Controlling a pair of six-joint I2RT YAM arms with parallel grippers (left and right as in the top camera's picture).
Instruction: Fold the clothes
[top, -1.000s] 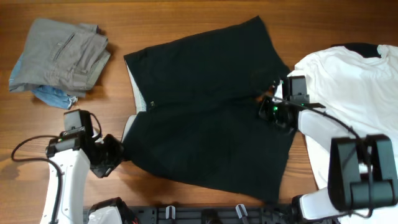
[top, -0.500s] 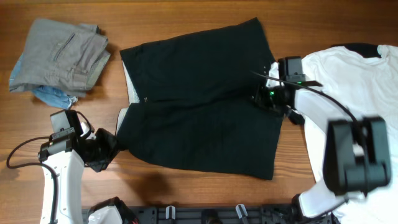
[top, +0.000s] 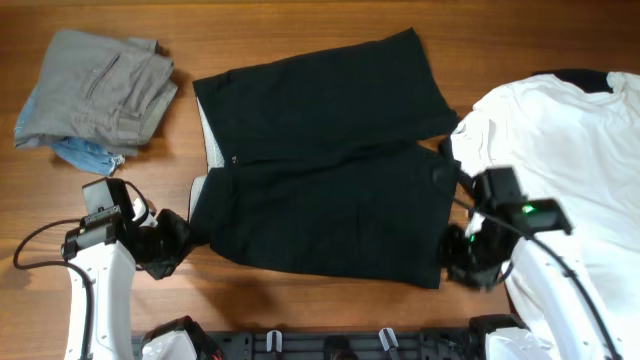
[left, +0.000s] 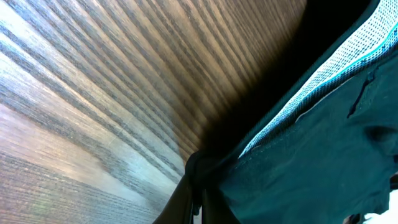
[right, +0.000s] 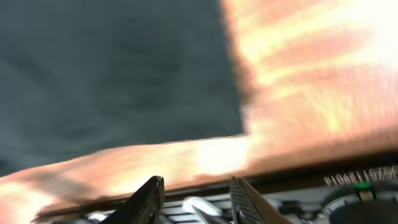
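Observation:
The black shorts (top: 320, 165) lie spread flat in the middle of the table, legs toward the right, with the pale lining (top: 208, 130) showing at the waistband. My left gripper (top: 181, 237) is shut on the near waistband corner. In the left wrist view its fingers (left: 198, 190) pinch a bunch of black fabric (left: 311, 149) just above the wood. My right gripper (top: 463, 262) hovers beside the shorts' near right corner, open and holding nothing. The right wrist view is blurred: the gripper (right: 196, 182) is over the table's front edge, with the shorts (right: 112, 74) at upper left.
A large white T-shirt (top: 570, 150) covers the right side, and my right arm reaches across it. Folded grey trousers (top: 100, 85) with a blue cloth (top: 85, 155) lie at the far left. A dark rack (top: 330, 343) runs along the table's front edge.
My right gripper let go of the shorts' right edge, opened, and swung toward the front edge beside the near right corner. The shorts shifted left, then settled. My left gripper keeps its hold.

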